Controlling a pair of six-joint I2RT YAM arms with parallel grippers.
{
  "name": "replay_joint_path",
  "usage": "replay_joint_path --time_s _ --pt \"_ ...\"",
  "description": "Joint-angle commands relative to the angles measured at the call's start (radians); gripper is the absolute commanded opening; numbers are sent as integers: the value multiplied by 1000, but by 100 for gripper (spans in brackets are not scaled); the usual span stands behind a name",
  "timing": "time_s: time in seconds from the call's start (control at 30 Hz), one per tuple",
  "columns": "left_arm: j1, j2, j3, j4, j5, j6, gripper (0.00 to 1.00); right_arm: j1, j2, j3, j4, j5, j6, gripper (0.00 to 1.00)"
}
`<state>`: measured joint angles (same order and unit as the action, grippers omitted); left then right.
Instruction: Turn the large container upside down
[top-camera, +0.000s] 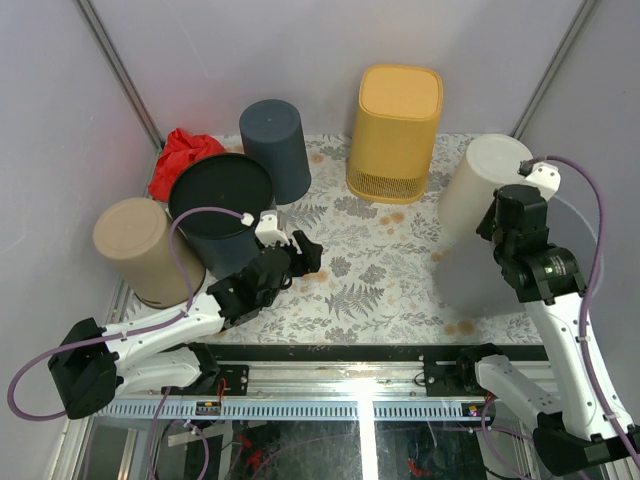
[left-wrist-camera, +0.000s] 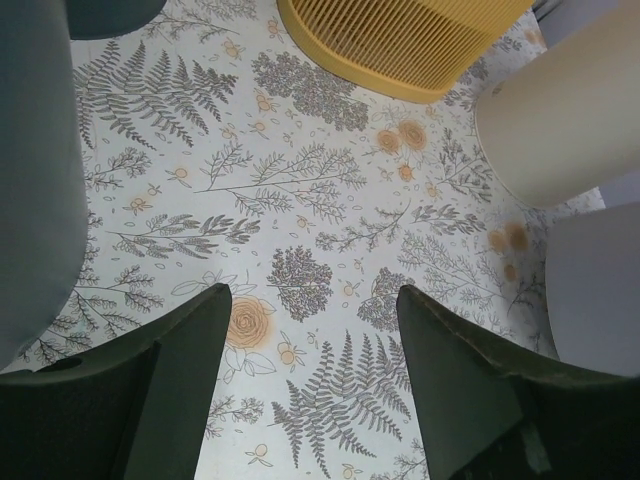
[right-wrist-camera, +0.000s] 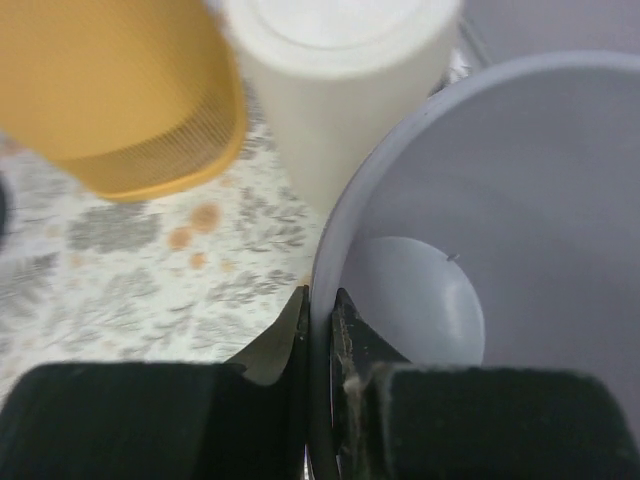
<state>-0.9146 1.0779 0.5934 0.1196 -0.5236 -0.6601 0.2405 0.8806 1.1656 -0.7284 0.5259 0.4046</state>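
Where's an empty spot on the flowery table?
The middle of the flowery cloth is bare, between the left gripper, the yellow mesh basket and the grey plastic bucket. The back left is crowded: wide dark bin, tall dark bin, tan tub, red cloth.

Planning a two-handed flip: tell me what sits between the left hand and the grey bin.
Only bare floral tablecloth lies between the left hand and the grey bin; the top view shows it.

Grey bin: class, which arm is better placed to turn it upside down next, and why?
Right. The right gripper pinches the rim of the grey bin, one finger inside, one outside. The left gripper hangs open over the patterned cloth, apart from the bin.
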Motion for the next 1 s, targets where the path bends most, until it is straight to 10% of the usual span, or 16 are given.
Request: replay_joint_path --time_s 0.0,0.97 --pt "9 -6 -6 44 -51 -19 67 0 -7 119 13 -220 75 0" --pt "22 -100 -83 81 -130 -52 67 2 30 -393 904 -948 554 0"
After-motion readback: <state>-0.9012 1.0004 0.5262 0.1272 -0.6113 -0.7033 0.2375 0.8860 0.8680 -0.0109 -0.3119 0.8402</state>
